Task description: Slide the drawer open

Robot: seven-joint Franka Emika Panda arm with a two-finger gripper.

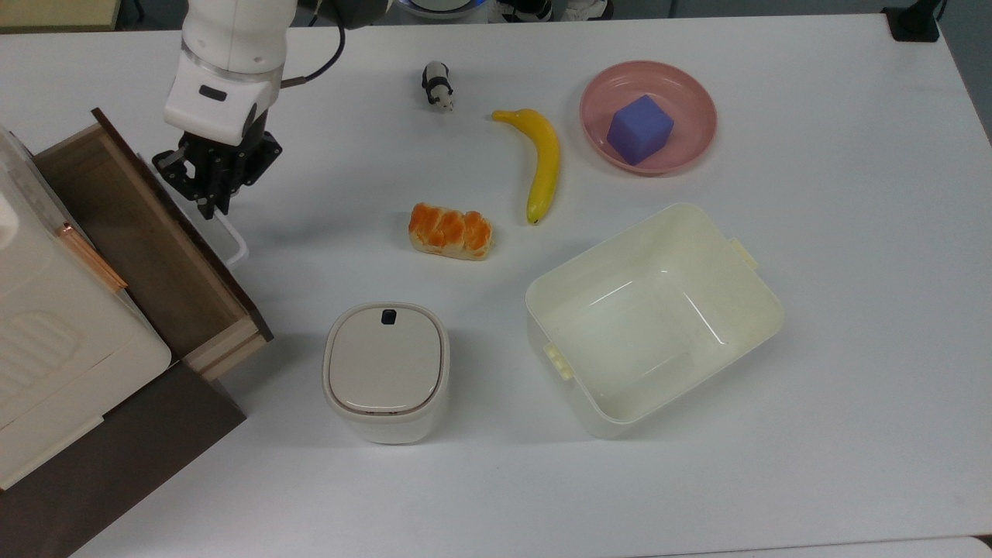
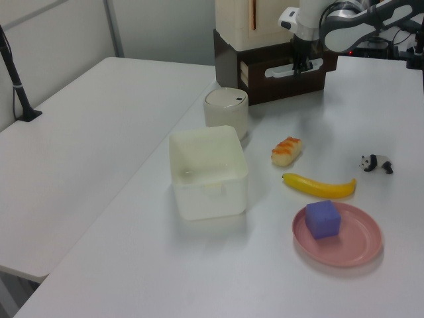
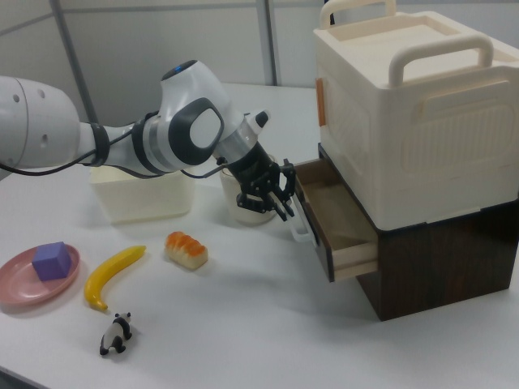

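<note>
**Drawer out, jaws on the handle**

Top view: the drawer (image 1: pixel 147 240) stands pulled out at the top view's left, light wood inside showing, and the gripper (image 1: pixel 215 203) has its jaws closed on the white loop handle (image 1: pixel 233 242).

Left view: the gripper (image 2: pixel 303 65) hangs at the dark front panel, far end of the table (image 2: pixel 218 265).

Right view: the drawer (image 3: pixel 336 220) juts from under the cream appliance (image 3: pixel 413 113), with the gripper (image 3: pixel 284 203) at its handle.
</note>
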